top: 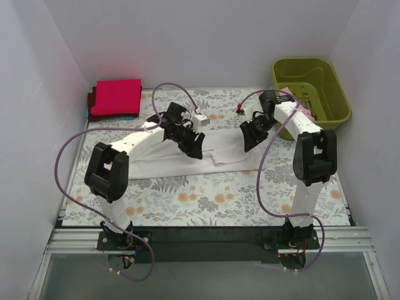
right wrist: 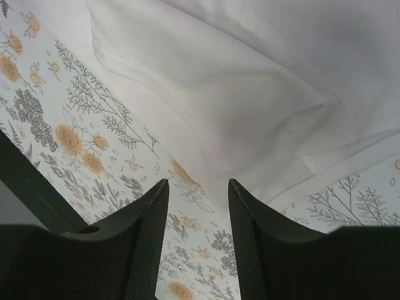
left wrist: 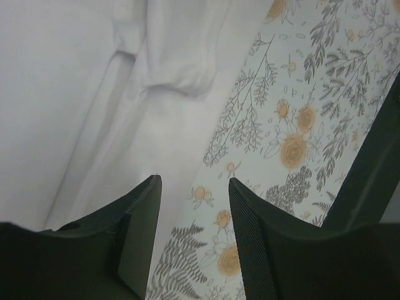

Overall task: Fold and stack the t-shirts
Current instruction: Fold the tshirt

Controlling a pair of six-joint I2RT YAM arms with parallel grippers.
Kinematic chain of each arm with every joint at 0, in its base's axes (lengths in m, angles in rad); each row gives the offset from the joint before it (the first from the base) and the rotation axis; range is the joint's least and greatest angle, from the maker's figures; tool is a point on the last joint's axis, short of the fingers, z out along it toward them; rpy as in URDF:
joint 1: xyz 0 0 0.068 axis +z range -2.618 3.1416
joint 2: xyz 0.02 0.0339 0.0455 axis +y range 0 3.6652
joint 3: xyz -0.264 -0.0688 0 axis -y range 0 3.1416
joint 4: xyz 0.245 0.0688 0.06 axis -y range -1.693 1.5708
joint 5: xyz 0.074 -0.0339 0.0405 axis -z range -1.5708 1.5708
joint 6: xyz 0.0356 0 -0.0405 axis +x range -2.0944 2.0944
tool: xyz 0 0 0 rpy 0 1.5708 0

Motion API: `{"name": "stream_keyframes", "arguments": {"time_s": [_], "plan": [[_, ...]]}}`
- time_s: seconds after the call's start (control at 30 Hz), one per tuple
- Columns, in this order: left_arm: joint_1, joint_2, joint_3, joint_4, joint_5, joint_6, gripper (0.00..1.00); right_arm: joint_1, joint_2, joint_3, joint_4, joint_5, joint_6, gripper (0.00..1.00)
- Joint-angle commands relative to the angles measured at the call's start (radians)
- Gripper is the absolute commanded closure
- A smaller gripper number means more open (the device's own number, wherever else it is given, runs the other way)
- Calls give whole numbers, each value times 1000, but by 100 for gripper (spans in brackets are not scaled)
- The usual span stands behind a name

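A white t-shirt (top: 219,155) lies partly folded across the middle of the floral table cover. My left gripper (top: 195,147) hovers open over its near edge; in the left wrist view the cloth (left wrist: 94,94) fills the upper left and the gripper (left wrist: 192,181) is empty. My right gripper (top: 249,141) is open over the shirt's right end; its wrist view shows folded white cloth (right wrist: 250,75) just ahead of the empty gripper (right wrist: 199,182). A folded crimson t-shirt (top: 117,97) lies at the back left. A bit of pale pink t-shirt (top: 307,113) shows at the olive-green basket (top: 312,84).
The basket stands at the back right corner. The crimson shirt rests on dark red and blue items (top: 94,109). A small red object (top: 239,108) sits behind the right gripper. White walls close the sides and back. Purple cables loop off both arms.
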Motion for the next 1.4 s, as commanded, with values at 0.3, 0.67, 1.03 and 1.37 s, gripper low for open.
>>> {"name": "stream_keyframes", "arguments": {"time_s": [0.3,0.67,1.03,1.37], "plan": [[-94,229,129,109,-16,-276,53,-8,112,29,2,-2,96,45],[-104,259,105,123,-12,-308,52,-6,147,9,-7,-2,87,65],[-117,322,141,152,22,-379,55,-9,141,16,-11,-37,76,99],[-117,328,178,163,30,-402,70,-26,142,47,-27,-105,75,99]]}}
